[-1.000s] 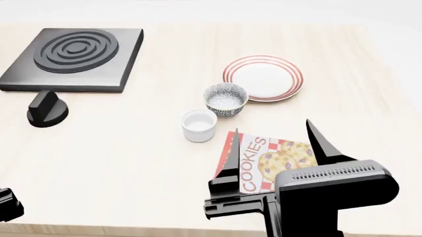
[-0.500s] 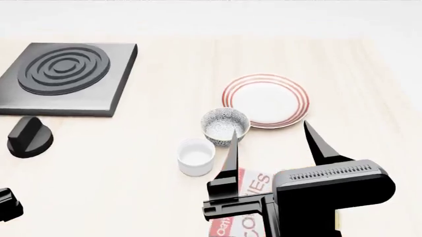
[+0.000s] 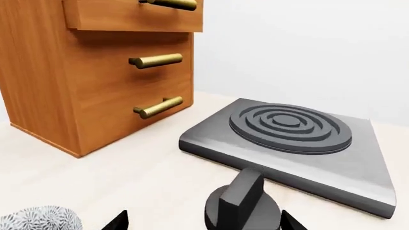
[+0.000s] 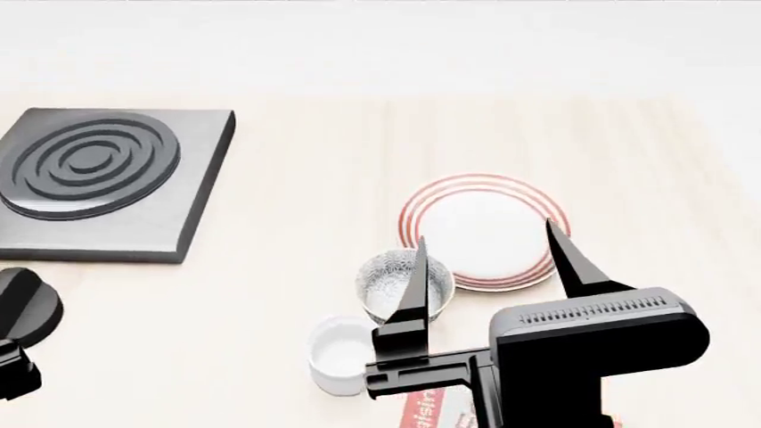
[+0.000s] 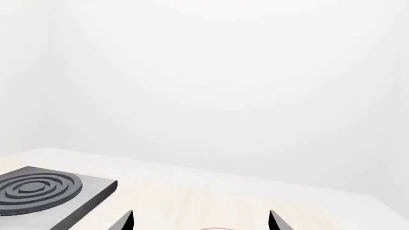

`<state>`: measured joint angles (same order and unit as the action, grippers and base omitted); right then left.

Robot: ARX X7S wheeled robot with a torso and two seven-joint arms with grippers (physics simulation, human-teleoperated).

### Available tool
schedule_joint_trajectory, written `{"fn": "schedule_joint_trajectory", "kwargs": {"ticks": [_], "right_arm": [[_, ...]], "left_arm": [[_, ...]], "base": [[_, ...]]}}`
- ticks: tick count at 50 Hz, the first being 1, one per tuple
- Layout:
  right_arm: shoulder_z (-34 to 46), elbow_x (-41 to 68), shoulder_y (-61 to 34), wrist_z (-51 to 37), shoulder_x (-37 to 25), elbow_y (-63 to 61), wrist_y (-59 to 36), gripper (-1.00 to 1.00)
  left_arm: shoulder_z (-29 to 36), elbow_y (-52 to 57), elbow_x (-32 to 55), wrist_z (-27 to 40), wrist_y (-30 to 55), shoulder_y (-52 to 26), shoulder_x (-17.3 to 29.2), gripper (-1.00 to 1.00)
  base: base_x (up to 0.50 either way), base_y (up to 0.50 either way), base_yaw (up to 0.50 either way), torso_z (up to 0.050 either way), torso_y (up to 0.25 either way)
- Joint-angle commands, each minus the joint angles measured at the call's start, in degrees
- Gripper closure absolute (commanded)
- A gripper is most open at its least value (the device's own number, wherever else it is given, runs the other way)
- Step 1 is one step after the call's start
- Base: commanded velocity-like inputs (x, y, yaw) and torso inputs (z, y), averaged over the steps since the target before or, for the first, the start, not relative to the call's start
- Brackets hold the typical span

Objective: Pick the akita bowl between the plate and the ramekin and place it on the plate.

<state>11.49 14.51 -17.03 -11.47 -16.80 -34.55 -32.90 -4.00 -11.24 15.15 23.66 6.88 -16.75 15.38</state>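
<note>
Grey-speckled akita bowl [image 4: 405, 285] sits tight between plate [image 4: 482, 232] and ramekin [image 4: 339, 357]; the right gripper [image 4: 487, 267], jaws released, could knock either neighbour descending.

On the counter [image 4: 309, 178] the plate [image 4: 482, 230] lies right of centre; the akita bowl [image 4: 393, 287] sits just beside its near-left edge; the ramekin [image 4: 338, 355] stands nearer and left of the bowl, close to it; the burner block [image 4: 102, 183] lies far left, well apart; a knob [image 4: 24, 306] sits before it; a drawer cabinet [image 3: 96, 67] stands left of the block.
</note>
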Motion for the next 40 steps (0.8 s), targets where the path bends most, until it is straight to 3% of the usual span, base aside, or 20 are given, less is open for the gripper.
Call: {"fn": "schedule_joint_trajectory", "kwargs": {"ticks": [1,40], "right_arm": [[-1.0,-1.1,0.0,1.3,0.7,0.7,0.9,-1.00],[-0.2,-0.2,-0.2,1.0,0.1,2.1,2.0,-1.00]], "left_arm": [[-1.3,0.6,0.4,-2.1,-0.3,0.5,-1.0,-1.00],[-0.8,0.8,1.0,-1.5,-0.3,0.5,-0.6,-1.00]], "base": [[0.30,0.00,0.00,0.000,0.000],[0.30,0.00,0.00,0.000,0.000]]}}
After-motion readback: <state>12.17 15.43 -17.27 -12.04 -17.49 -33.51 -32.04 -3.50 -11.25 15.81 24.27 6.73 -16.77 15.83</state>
